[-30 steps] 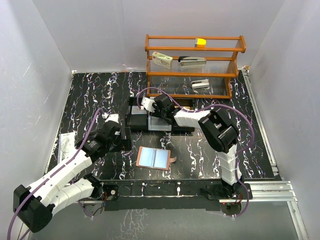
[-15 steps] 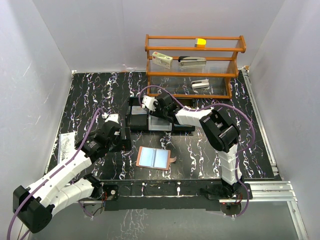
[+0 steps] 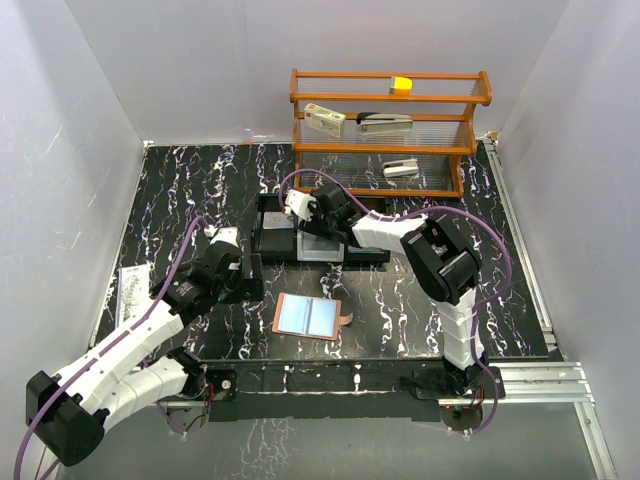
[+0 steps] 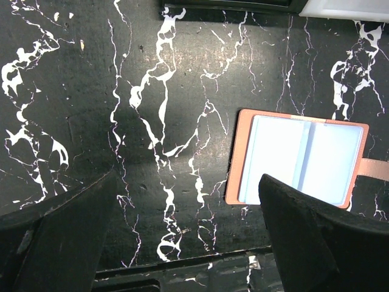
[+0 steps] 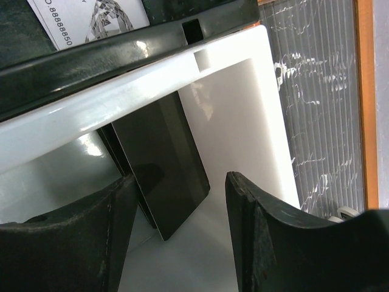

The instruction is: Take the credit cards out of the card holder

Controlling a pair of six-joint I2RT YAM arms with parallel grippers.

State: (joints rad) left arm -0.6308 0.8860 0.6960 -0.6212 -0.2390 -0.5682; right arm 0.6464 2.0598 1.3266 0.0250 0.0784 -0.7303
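Over the far white tray (image 5: 243, 121), the right end effector (image 5: 182, 177) opens wider, freeing a dark card (image 5: 173, 158); the card holder (image 4: 298, 159), apparently emptied, lies open nearer, by the empty, fully spread left end effector (image 4: 188, 179).

From high behind the rig I see the whole black white-veined tabletop (image 3: 200, 190). My left wrist view points down at a slant, sharing the open salmon-brown card holder (image 4: 301, 158); the right crowds a glossy white tray (image 5: 243, 121).

One card holder (image 3: 308, 316), two black trays (image 3: 268, 240), one white tray (image 5: 152, 68), one shelf (image 3: 380, 148).
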